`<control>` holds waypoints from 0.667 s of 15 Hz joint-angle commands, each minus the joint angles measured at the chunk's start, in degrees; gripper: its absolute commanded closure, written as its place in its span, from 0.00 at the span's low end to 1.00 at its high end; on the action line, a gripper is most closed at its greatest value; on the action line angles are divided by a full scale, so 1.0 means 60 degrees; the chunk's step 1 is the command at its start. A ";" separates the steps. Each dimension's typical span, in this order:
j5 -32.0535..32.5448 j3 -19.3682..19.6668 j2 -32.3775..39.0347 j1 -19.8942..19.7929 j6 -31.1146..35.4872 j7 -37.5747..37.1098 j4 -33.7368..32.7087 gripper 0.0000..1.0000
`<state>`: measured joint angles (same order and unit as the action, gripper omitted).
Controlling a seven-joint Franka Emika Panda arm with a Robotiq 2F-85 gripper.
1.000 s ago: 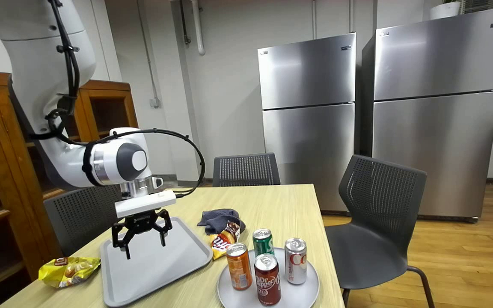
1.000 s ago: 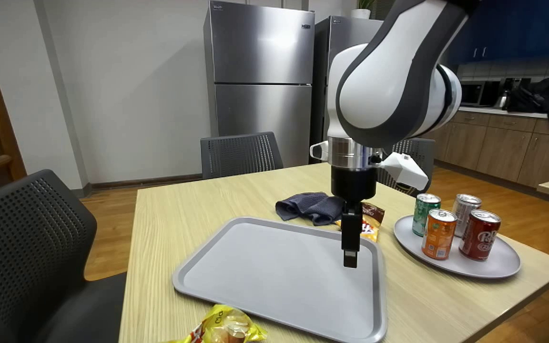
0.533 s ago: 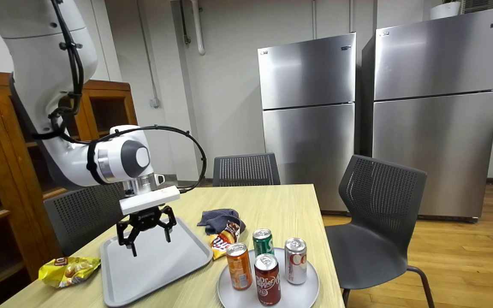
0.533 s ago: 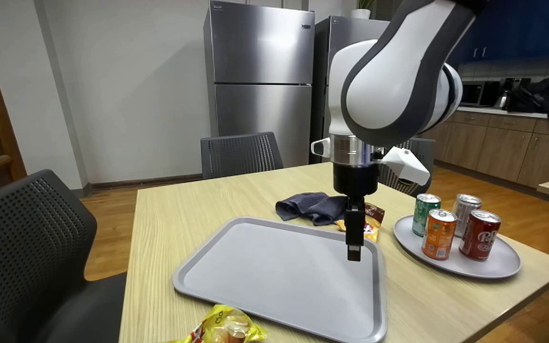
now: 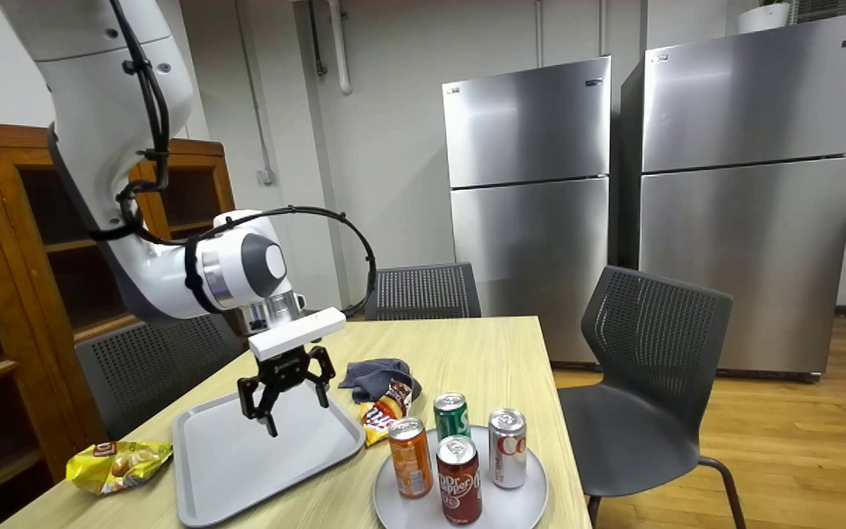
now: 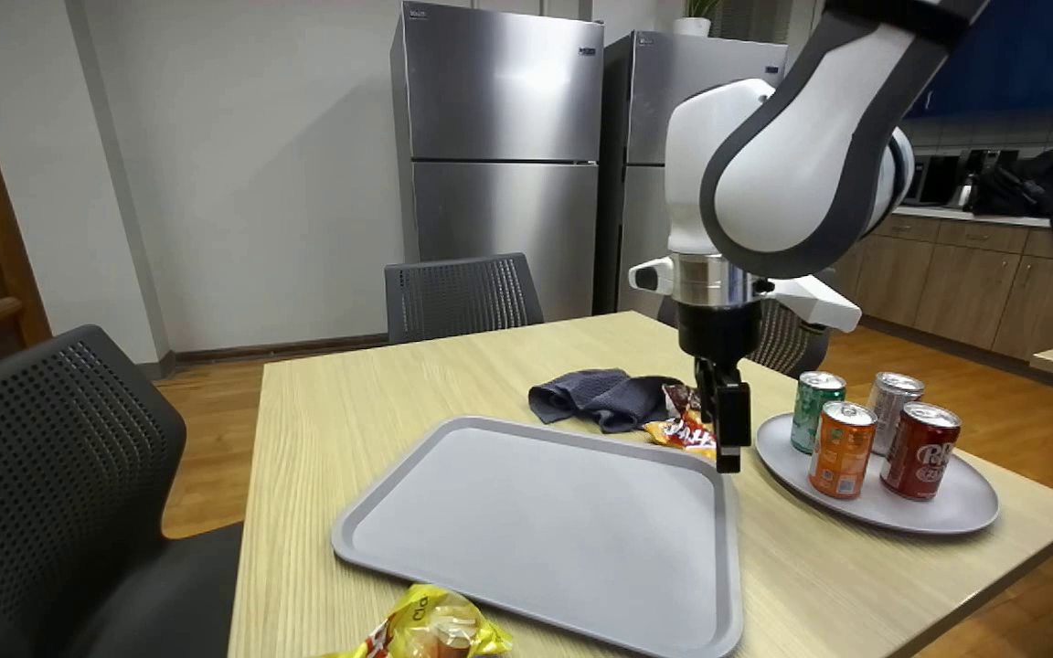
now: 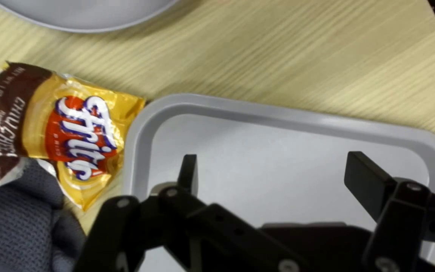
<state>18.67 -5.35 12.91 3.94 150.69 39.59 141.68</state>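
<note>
While its jaws stand spread wide and grip nothing, the black two-finger gripper [image 7: 278, 177] hangs above the rectangular grey plastic tray [image 7: 270, 158], which lies flat on the pale wood-grain table [image 6: 801, 576]. Beside one tray corner lies the crinkled orange-and-brown snack bag [image 7: 85, 128], its brown end against the dark blue-grey textured cloth [image 7: 13, 219]; whether the bag touches the tray's rim cannot be told. In an exterior view, the upright orange can [image 5: 410, 459], dark red can [image 5: 459, 481], green can [image 5: 452, 417] and silver can [image 5: 507, 448] share the round grey plate [image 5: 504, 507]. Probable hazards: a sideways sweep at low height could catch the raised rim and drag the tray; a deep pinch on the bag could snag the cloth; a low swing across the plate could topple the cans.
</note>
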 commanded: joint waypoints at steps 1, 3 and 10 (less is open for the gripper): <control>0.0537 0.0348 -0.0033 -0.0536 -0.0082 0.1002 -0.0241 0.00; 0.0631 0.0552 0.0047 -0.0786 0.0017 0.1539 -0.0375 0.00; 0.0196 0.0725 0.0288 -0.1381 0.0180 0.3178 -0.0629 0.00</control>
<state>21.00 -0.47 14.01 -2.58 150.93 53.79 138.65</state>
